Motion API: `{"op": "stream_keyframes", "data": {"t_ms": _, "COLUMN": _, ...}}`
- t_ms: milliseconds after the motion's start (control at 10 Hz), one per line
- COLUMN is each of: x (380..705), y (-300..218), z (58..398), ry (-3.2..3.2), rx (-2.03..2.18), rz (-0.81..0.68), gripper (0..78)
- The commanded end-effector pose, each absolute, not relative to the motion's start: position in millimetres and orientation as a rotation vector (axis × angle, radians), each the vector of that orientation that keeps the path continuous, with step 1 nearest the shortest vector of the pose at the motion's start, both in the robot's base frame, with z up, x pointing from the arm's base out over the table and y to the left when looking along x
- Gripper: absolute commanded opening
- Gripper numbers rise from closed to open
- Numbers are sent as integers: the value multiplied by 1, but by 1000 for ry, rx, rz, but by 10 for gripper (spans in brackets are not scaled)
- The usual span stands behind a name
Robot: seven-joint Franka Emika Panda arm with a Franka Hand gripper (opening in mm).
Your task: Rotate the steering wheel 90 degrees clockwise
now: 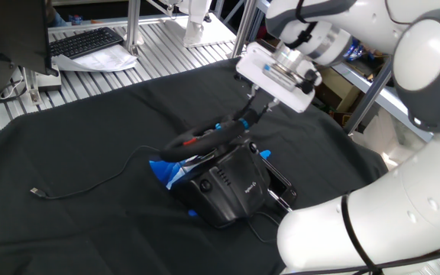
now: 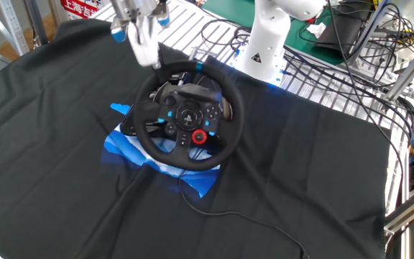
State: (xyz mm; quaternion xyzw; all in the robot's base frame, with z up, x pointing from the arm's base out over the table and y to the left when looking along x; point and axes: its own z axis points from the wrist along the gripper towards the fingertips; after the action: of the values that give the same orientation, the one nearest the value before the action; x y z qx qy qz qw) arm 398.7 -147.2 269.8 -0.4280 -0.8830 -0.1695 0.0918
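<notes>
The steering wheel (image 2: 190, 115) is black and round, with red and blue hub buttons, and stands on a bulky black base (image 1: 228, 183) in the middle of the black cloth. Its blue stripe (image 2: 202, 66) sits just right of the rim's top. My gripper (image 2: 152, 62) comes down from above and is shut on the rim at its upper left. The one fixed view shows the wheel (image 1: 197, 140) from behind and edge-on, with the gripper (image 1: 247, 118) clamped on its far end. The fingertips are partly hidden by the rim.
Blue material (image 2: 121, 144) lies under the base. A thin cable (image 1: 90, 183) trails left over the cloth, and another cable (image 2: 250, 216) runs off toward the front. A keyboard (image 1: 86, 42) and papers sit beyond the table; the arm's white base (image 2: 268, 43) and wire bundles stand behind.
</notes>
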Motion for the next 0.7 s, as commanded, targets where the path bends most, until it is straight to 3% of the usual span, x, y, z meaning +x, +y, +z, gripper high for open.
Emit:
{"op": "stream_keyframes", "data": {"t_ms": 100, "x": 384, "y": -151, "z": 259, "ry": -2610, "rx": -1248, "rz": -520, "gripper": 12}}
{"op": "stream_keyframes", "data": {"t_ms": 700, "x": 383, "y": -151, "z": 265, "ry": -2604, "rx": -1261, "rz": -513, "gripper": 12}}
